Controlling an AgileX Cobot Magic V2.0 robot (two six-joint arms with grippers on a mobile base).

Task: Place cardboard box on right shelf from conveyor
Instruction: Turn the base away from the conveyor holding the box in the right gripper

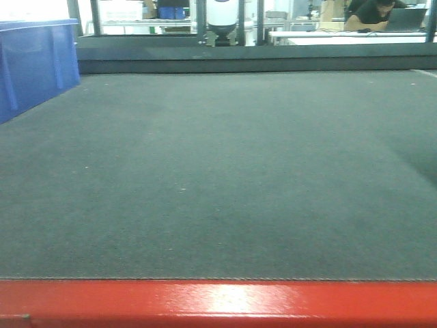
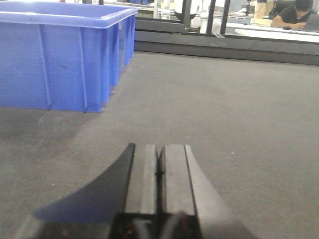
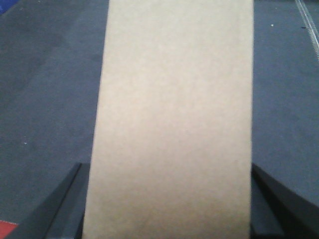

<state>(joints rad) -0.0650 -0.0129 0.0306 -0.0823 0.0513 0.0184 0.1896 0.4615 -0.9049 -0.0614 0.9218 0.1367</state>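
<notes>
The smooth tan elongated cardboard box [image 3: 174, 99] ran bottom-to-top mid-frame, over the dark grey textured conveyor belt [image 3: 45, 99], grasped at its sides by the right gripper [image 3: 165, 167]. The left gripper [image 2: 159, 167] was clenched tight.

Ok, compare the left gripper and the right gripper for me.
The left gripper has its fingers pressed together; the right gripper has them spread wide. The left gripper holds nothing, while the right gripper clasps the cardboard box by its long sides. Both are over the conveyor.
</notes>
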